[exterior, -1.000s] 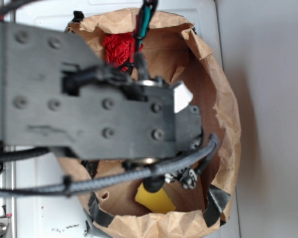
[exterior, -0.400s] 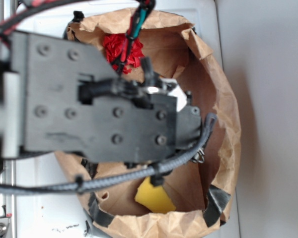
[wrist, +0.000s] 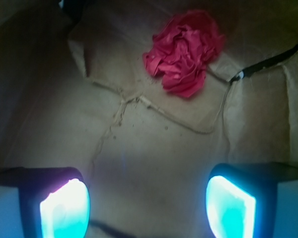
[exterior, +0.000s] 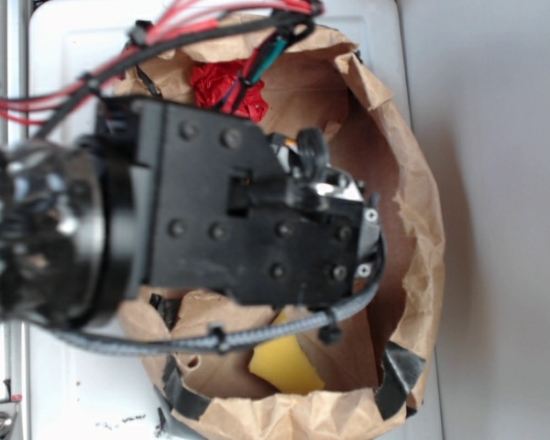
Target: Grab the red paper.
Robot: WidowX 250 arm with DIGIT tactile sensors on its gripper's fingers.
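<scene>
Brown bag (wrist: 139, 148) floor lies bare beneath your gripper (wrist: 149, 203); jaws apart; you're approaching; advance toward the red paper (wrist: 185, 52), upper frame.

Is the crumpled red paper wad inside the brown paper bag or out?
Inside: the red paper wad lies on the bag's floor, untouched.

The black arm (exterior: 229, 220) hangs over an open brown paper bag (exterior: 412, 202) on the white counter (exterior: 495, 229), covering its middle. The red paper (exterior: 218, 84) lies at the bag's far edge, a yellow sponge (exterior: 284, 365) at the near edge.
</scene>
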